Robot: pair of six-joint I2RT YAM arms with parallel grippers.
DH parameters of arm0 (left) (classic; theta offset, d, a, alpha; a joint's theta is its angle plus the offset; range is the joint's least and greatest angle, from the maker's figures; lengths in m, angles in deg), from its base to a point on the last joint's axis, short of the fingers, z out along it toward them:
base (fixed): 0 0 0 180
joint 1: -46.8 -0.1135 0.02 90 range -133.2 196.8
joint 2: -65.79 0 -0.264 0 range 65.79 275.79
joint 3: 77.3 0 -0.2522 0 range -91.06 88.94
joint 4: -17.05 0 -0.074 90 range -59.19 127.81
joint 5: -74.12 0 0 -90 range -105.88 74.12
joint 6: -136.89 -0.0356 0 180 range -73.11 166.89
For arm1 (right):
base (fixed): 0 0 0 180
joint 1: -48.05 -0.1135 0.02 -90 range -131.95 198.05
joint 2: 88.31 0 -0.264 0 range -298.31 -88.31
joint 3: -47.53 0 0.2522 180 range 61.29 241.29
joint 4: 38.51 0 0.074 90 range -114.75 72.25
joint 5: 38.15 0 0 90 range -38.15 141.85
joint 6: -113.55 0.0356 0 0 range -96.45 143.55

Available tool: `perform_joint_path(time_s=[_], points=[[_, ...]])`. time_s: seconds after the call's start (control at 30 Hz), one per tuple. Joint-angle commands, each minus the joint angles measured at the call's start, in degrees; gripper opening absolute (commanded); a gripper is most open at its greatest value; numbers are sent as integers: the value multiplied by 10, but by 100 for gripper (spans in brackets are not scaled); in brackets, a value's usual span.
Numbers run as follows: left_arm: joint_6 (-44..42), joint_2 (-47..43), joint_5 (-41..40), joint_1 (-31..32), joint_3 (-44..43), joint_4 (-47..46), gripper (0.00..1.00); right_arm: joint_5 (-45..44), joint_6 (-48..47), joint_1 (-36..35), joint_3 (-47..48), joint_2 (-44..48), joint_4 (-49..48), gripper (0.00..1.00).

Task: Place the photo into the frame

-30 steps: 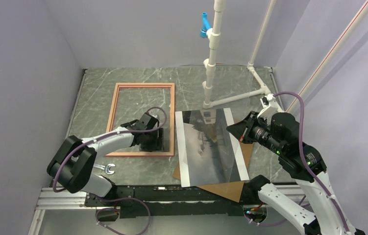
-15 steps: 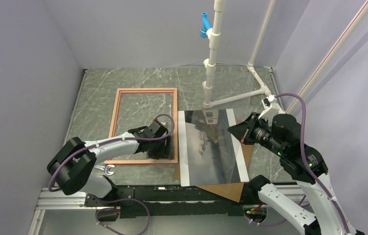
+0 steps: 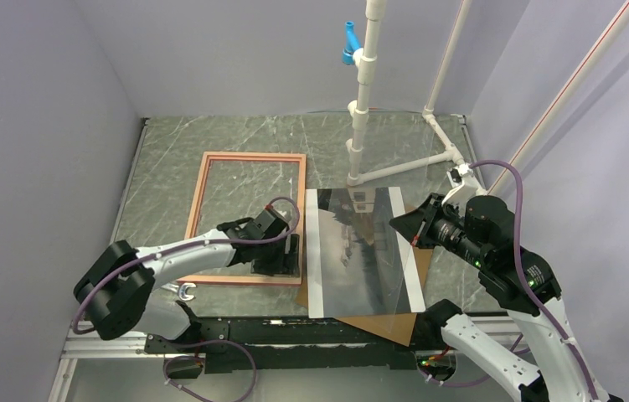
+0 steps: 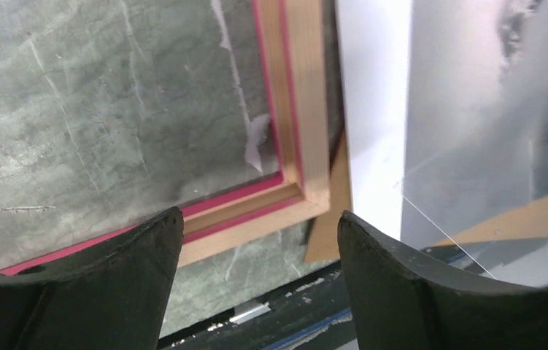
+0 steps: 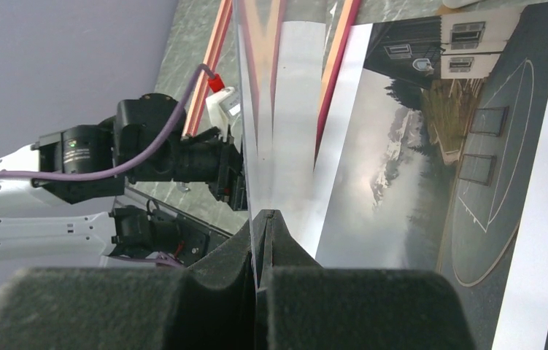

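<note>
The salmon-edged frame [image 3: 196,213] lies flat on the table's left half, and its near right corner [image 4: 306,109] shows in the left wrist view. My left gripper [image 3: 290,255] hangs over that corner, open [image 4: 260,222], with nothing between its fingers. Just right of the frame lies the photo [image 3: 313,251], a dark cloudy landscape with white bands [image 4: 373,109], on a brown backing board [image 3: 378,325]. My right gripper [image 3: 403,224] is shut [image 5: 265,215] on the edge of a clear sheet [image 5: 285,109], held tilted above the photo [image 5: 402,168].
A white pipe stand [image 3: 361,109] rises at the back centre, with a blue clip [image 3: 348,42] high on it. A small wrench [image 3: 185,291] lies by the frame's near edge. Grey walls close in on both sides. The black rail [image 3: 294,331] runs along the near edge.
The frame has slid right and nearer, up beside the photo, along with my left gripper. The left jaws have opened wider. The right arm and clear sheet have barely moved.
</note>
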State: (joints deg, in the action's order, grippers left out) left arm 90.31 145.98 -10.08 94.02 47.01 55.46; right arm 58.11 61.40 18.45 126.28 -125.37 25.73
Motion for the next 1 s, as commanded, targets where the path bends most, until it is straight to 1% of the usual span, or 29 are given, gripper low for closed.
perform_joint_path(time_s=[0.0,0.07,0.13,0.2,0.33,0.4,0.5,0.67,0.8,0.97], points=[[-31,-54,24,-15,-42,6,83,12,-7,0,19,-1,-23,0],[-45,-71,48,-41,-43,-5,85,18,-8,0,16,-3,-25,0],[-58,-85,89,-75,-34,-27,86,21,-8,0,14,-4,-27,0],[-64,-86,136,-107,-27,-45,85,19,-11,0,14,-4,-25,0],[-53,-66,201,-138,-12,-90,82,-7,-15,0,26,-5,-5,0],[-39,-48,235,-143,-1,-125,81,-32,-15,0,35,-7,11,0],[-21,-14,260,-143,4,-167,78,-57,-18,0,47,-8,34,0],[-6,41,258,-143,-3,-182,77,-86,-25,0,68,-8,56,0],[14,84,286,-139,-8,-227,76,-100,-27,0,75,-6,64,0],[22,134,297,-125,-42,-239,76,-119,-25,0,82,-13,81,0]])
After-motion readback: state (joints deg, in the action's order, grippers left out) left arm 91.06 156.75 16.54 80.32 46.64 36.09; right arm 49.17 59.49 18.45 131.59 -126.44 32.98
